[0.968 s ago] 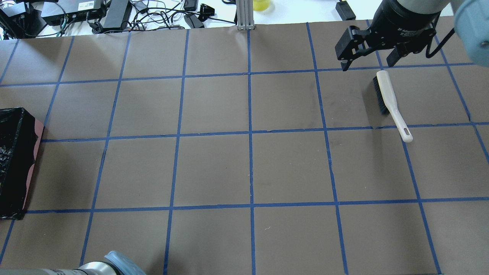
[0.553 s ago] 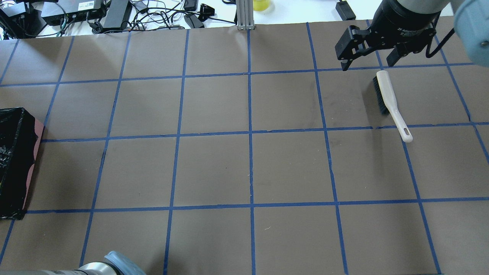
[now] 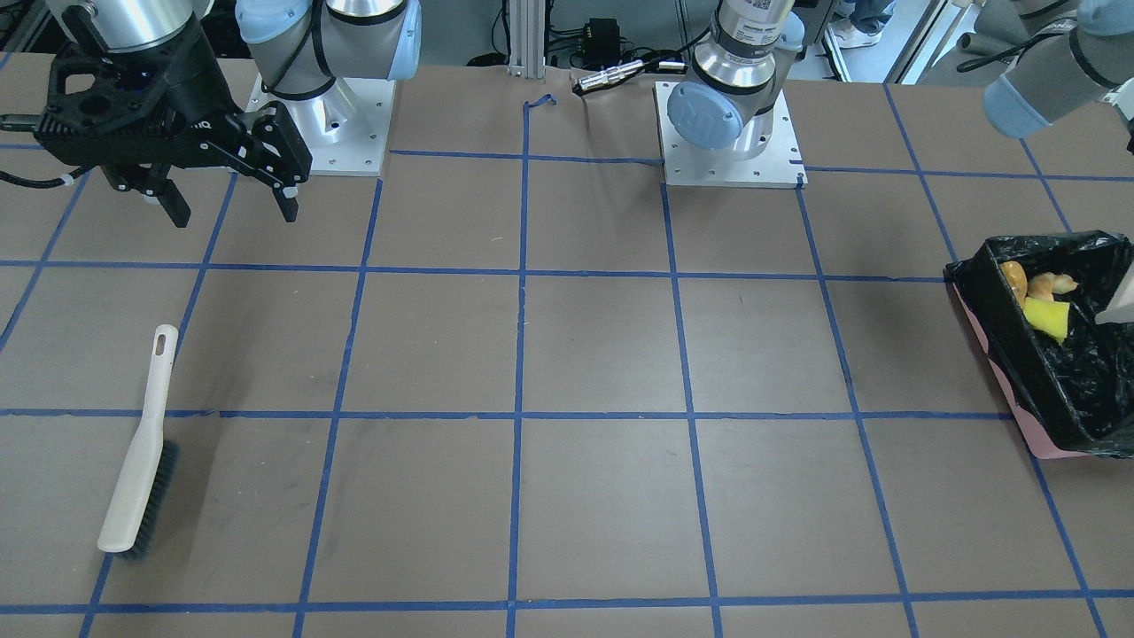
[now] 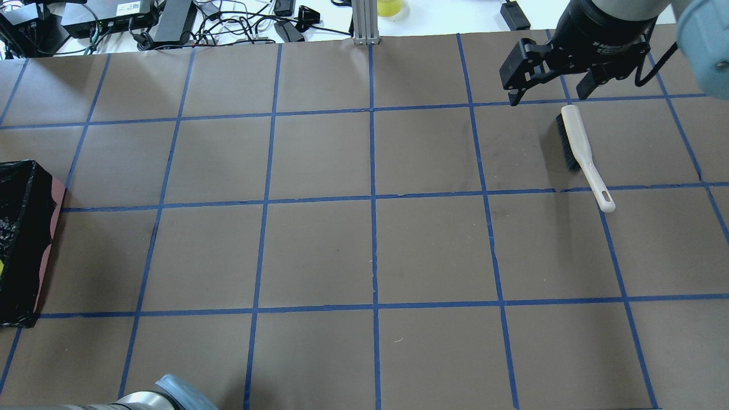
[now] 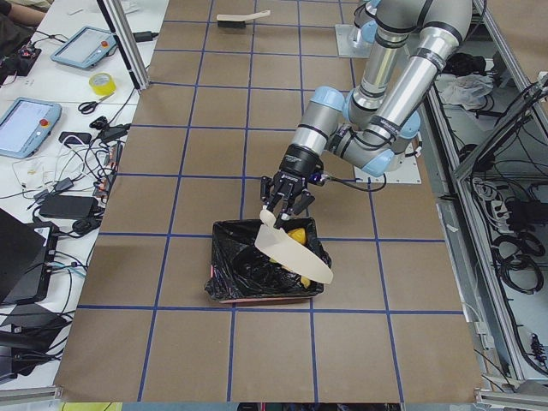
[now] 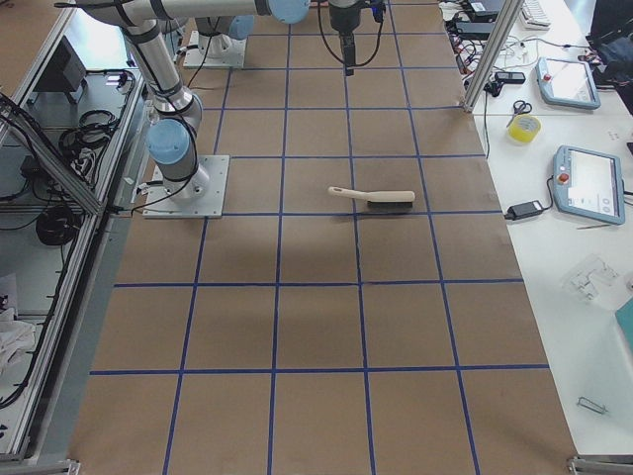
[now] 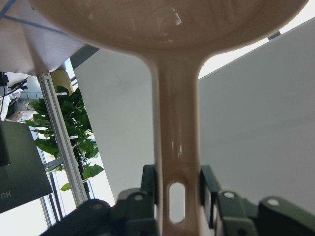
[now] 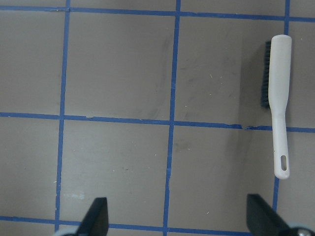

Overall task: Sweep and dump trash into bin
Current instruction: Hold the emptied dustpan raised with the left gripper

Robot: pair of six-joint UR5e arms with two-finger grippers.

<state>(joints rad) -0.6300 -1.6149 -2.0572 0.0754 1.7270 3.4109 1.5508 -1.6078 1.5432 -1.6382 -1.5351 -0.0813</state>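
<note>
Brown paper ruled into squares by blue tape covers the table (image 4: 319, 250). Read by the overhead view, the bin (image 4: 23, 245) sits at 9 o'clock and the brush (image 4: 580, 145) at 2 o'clock.

Note that the left gripper (image 7: 178, 189) is clamped on the slotted handle of the dustpan (image 5: 295, 253), which hangs tipped over the bin. The right gripper (image 4: 549, 94) hovers empty at 1 o'clock with its jaws spread wide.

All the trash lies inside the bin: a golden-brown lump (image 3: 1013, 280), a pale curved pastry (image 3: 1052, 284) and a yellow sponge (image 3: 1047, 320). The dumping step therefore looks all but finished. Your next move is likely to level the dustpan and lift it clear without snagging the liner.

The liner is crinkled, glossy black film over pink walls. The dustpan is smooth beige plastic, and the brush pairs a white handle with dark bristles.
</note>
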